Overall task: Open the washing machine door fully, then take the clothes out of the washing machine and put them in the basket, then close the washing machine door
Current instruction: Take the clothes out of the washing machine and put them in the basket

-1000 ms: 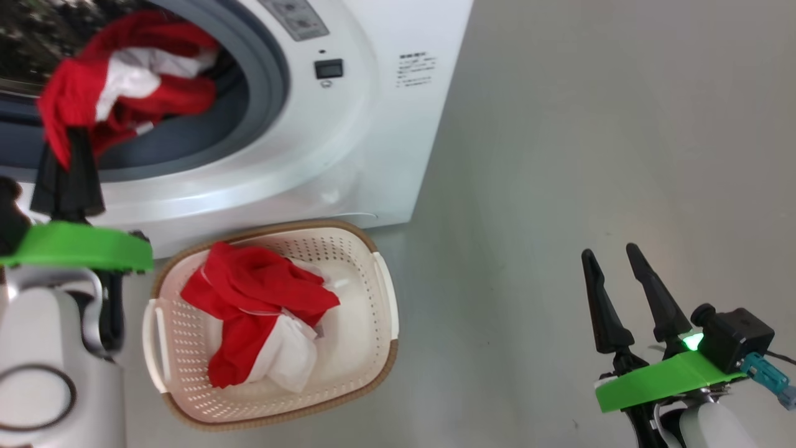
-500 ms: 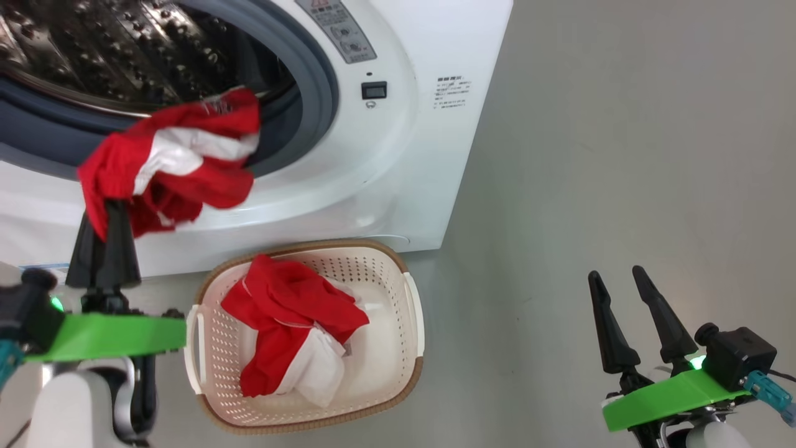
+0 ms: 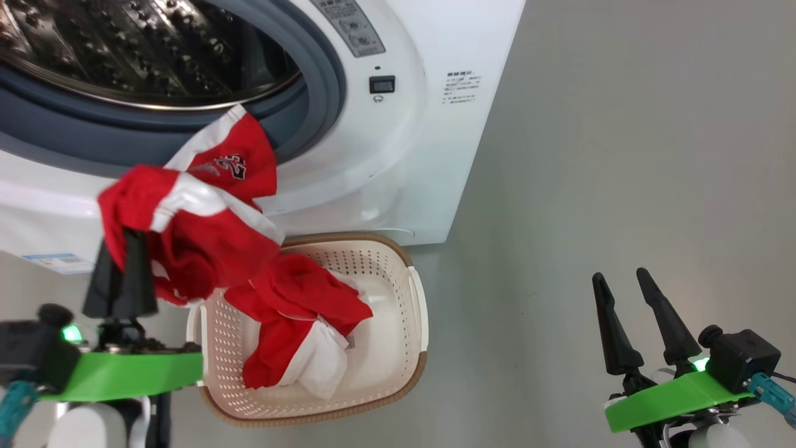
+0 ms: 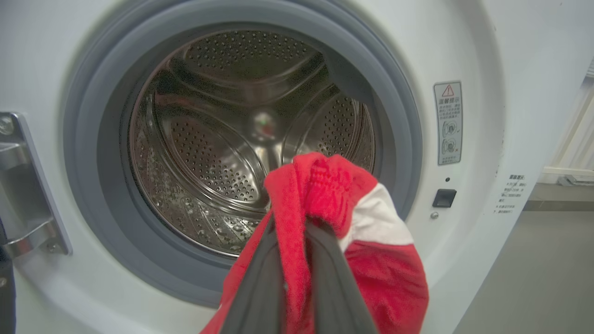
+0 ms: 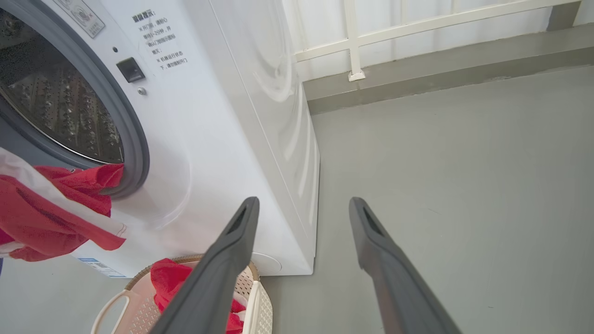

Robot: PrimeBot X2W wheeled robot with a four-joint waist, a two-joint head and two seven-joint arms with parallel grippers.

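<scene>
While carrying, not yet dropping: step two of the task, unloading into the basket. Left end effector [image 3: 127, 239] at lower left of the head view, pressed together on a red garment with white panels [image 3: 205, 230]. Garment hanging in front of the washing machine [image 3: 435, 124], overlapping the upper left corner of the basket [image 3: 418, 311] in the frame. Second red-and-white garment [image 3: 298, 311] lying inside the basket at lower centre. Right end effector [image 3: 619, 275] at lower right, spread, holding nothing, well apart from machine and basket.

Next, by judgement: shift toward frame centre until over the basket's hollow, lower, then part the fingers. Trailing cloth likely to drape over the rim unless centred.

Drum [image 4: 218, 139] bare steel in the left wrist view, but its lower front hidden behind the held garment; cannot tell whether emptied. Left fingertips buried in cloth. Door cut off, with a metal hinge bracket [image 4: 28, 185] at the left edge of that view; cannot tell how wide open.
</scene>
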